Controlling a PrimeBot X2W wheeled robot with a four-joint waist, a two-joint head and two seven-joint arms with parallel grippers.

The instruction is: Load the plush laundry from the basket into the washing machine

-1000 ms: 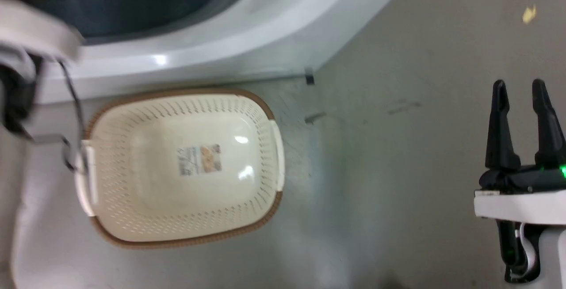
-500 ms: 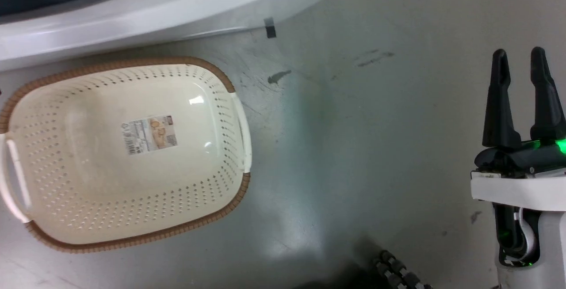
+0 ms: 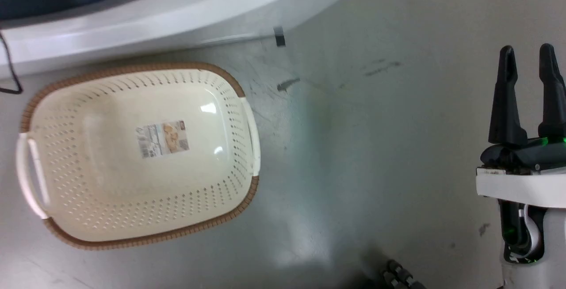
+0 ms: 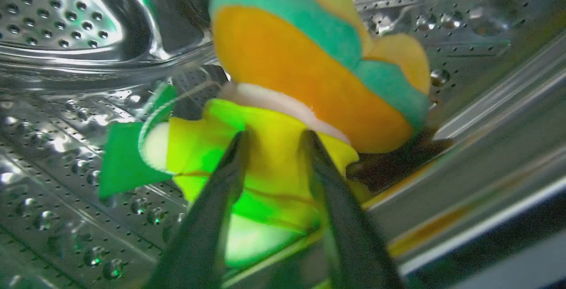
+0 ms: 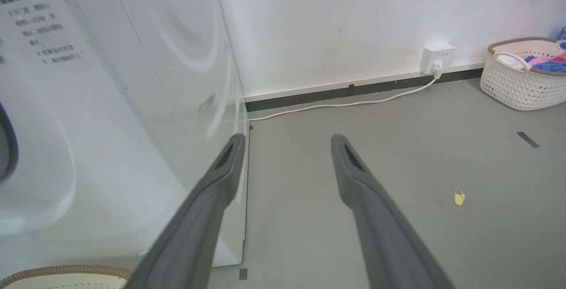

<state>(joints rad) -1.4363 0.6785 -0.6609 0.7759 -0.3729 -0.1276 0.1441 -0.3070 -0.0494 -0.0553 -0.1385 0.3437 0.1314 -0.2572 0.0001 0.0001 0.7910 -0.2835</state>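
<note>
Inside the washing machine's steel drum [image 4: 53, 28] my left gripper [image 4: 274, 136] is opening over the yellow, pinkish-beige and green plush toy [image 4: 274, 169]. The orange burger plush [image 4: 300, 68] with green and yellow layers rests right behind it in the drum. The cream basket [image 3: 132, 68] stands on the floor below the white washing machine [image 3: 177, 10], and only its paper label [image 3: 162, 138] is inside. My right gripper [image 3: 528, 59] hovers open over the floor far right of the basket, its fingers [image 5: 230, 156] empty beside the machine's side panel [image 5: 110, 103].
A second white basket [image 5: 522, 72] with clothes stands by the wall at the far right. A wall socket [image 5: 437, 57] feeds a white cable along the skirting. A yellow scrap [image 5: 460, 197] and a black tape mark [image 3: 279, 37] lie on the grey floor.
The head camera has tilted and turned, so the basket and machine have shifted in the picture. The pale left forearm seen a second ago at the upper left has left that view.
</note>
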